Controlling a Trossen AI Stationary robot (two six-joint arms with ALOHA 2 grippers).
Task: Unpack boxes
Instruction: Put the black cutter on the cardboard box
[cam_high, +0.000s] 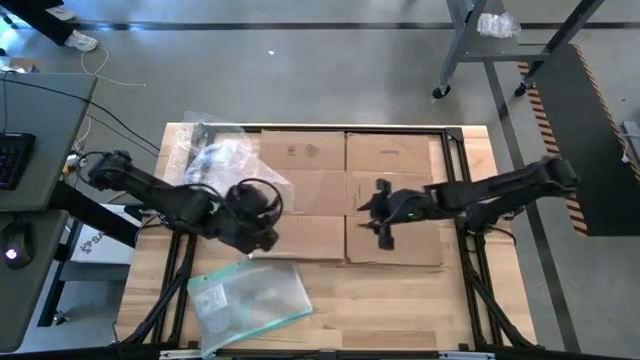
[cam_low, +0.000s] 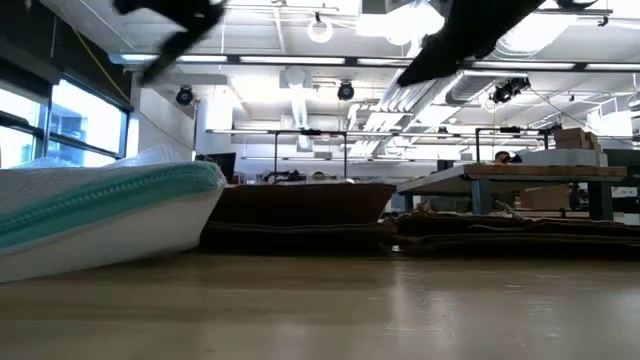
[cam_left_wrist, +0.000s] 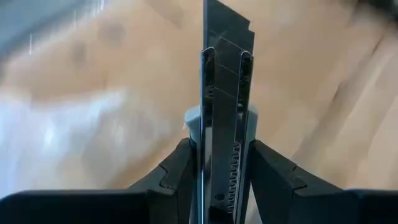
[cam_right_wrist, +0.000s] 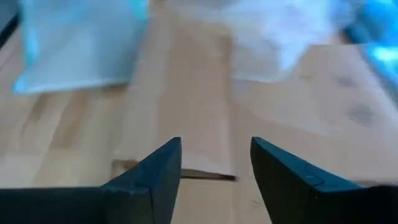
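The brown cardboard box (cam_high: 345, 195) lies low and spread out on the wooden table (cam_high: 400, 310), its flaps open. My left gripper (cam_high: 255, 215) hovers over the box's left near part, shut on a utility knife (cam_left_wrist: 224, 118) whose snap-off blade (cam_left_wrist: 227, 31) is pushed out. My right gripper (cam_high: 380, 215) hangs above the middle of the box; in its wrist view the right gripper (cam_right_wrist: 216, 162) is open with nothing between the fingers, only cardboard below. My left gripper pinches the knife's metal body (cam_left_wrist: 221, 168) between its two fingers (cam_left_wrist: 177, 177), one on each flat side. The knife lies along the fingers and sticks out ahead of them, blade foremost. It is lifted clear of the box and the table.
A flat clear pouch with a teal edge (cam_high: 250, 300) lies near the table's front left. Crumpled bubble wrap (cam_high: 215, 150) sits at the far left by the box. A desk with a keyboard (cam_high: 15, 160) stands off the table's left side.
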